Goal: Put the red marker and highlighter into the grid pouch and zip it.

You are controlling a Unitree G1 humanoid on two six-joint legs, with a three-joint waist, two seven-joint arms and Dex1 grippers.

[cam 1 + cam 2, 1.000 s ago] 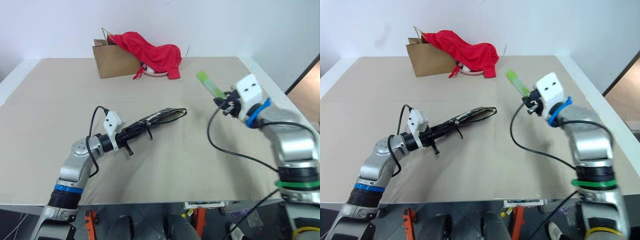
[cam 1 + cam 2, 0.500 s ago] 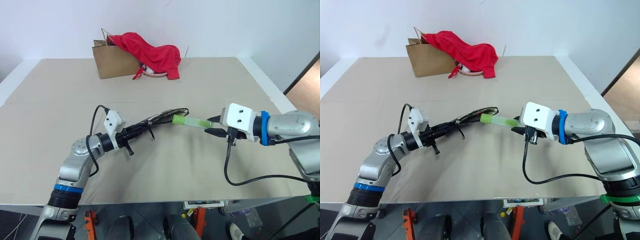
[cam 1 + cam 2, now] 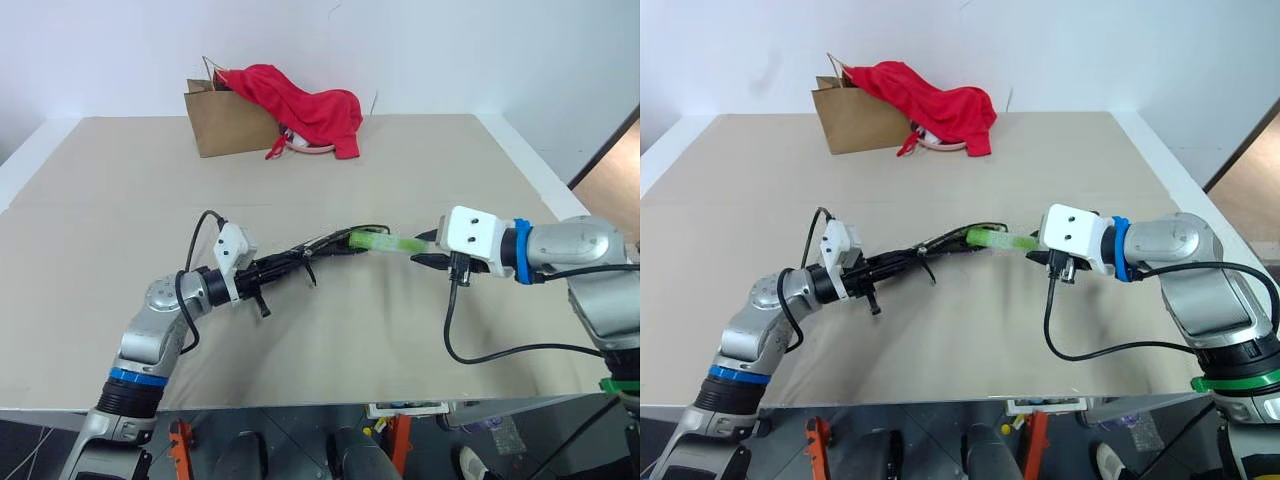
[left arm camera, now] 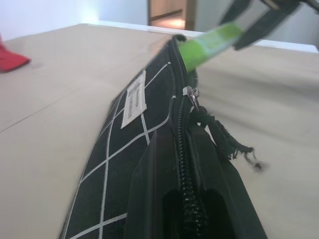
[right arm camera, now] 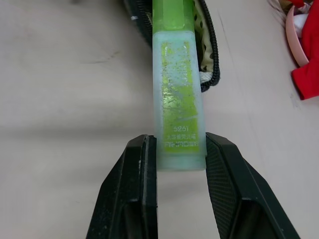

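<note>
Lime-green and translucent, the highlighter (image 5: 178, 94) is pinched at its butt end between the two black fingers of the right gripper (image 5: 179, 164), with its cap end poked just into the open mouth of the grid pouch (image 4: 142, 149). The left gripper (image 3: 268, 276) has its fingers pressed together on the pouch's near end, holding it off the table (image 3: 420, 170) so the open end points toward the highlighter. The zipper pull (image 4: 192, 94) sits partway along the teeth with a frayed black tassel hanging from it.

I cannot make out the red marker, so whether it is already inside is unclear.

The risks, as I judge them: the pouch is soft and gripped at one end alone, so a push from the highlighter could buckle it or fold the mouth shut rather than let the pen slide in. The grip sits at the very tail of a smooth barrel; a sideways nudge against the zipper teeth could twist it loose. Let go too early, and it may tip back out onto the table
</note>
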